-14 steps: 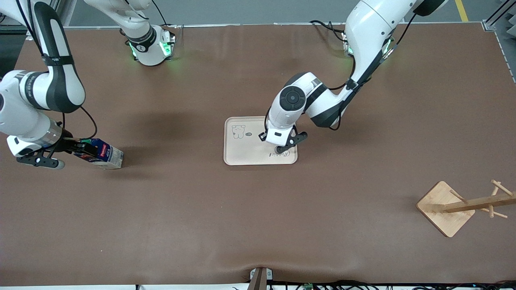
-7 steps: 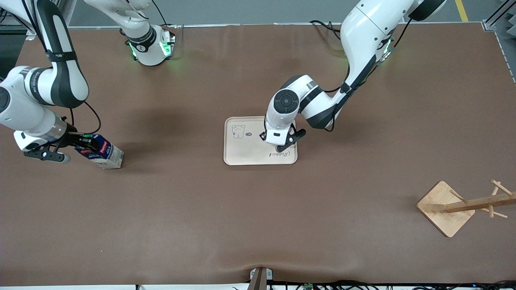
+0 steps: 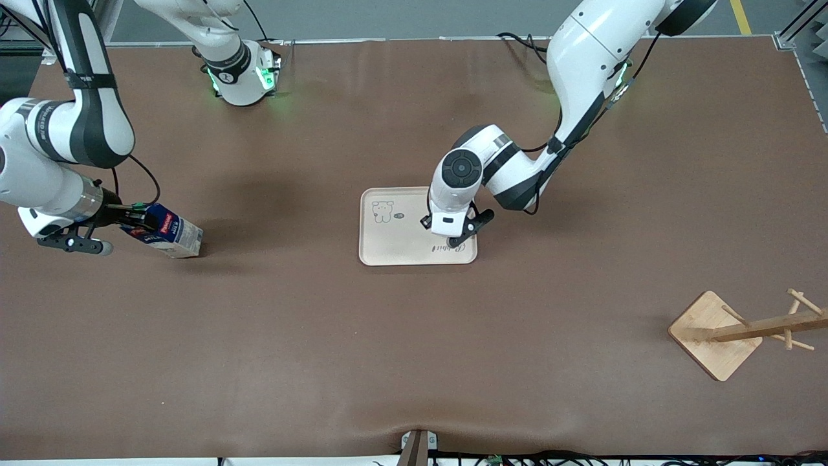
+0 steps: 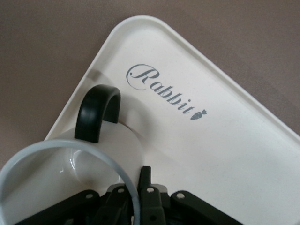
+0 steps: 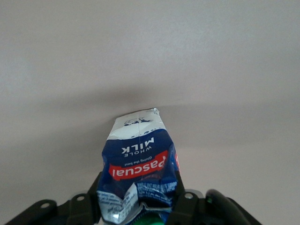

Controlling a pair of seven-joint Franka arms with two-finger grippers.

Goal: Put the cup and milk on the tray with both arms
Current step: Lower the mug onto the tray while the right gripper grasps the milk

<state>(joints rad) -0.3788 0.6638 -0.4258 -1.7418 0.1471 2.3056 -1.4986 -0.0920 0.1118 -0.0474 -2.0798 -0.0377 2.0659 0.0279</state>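
Note:
The cream tray (image 3: pixel 398 243) lies mid-table. My left gripper (image 3: pixel 455 238) is low over the tray corner by the "Rabbit" lettering. It is shut on the rim of the cup (image 4: pixel 70 178), a white mug whose black handle (image 4: pixel 97 112) points toward the tray's (image 4: pixel 220 154) edge. The wrist hides the cup in the front view. The milk (image 3: pixel 169 234), a dark blue carton, stands at the right arm's end of the table. My right gripper (image 3: pixel 136 223) is closing on its top. In the right wrist view the fingers (image 5: pixel 185 199) dent the milk's (image 5: pixel 138 159) sides.
A wooden peg rack on a square base (image 3: pixel 711 333) stands at the left arm's end, nearer the front camera than the tray. Brown table surface lies between the milk and the tray.
My right gripper is closing on the milk's top and has shifted the carton slightly away from the front camera. The left gripper with the cup has moved only a little over the tray.

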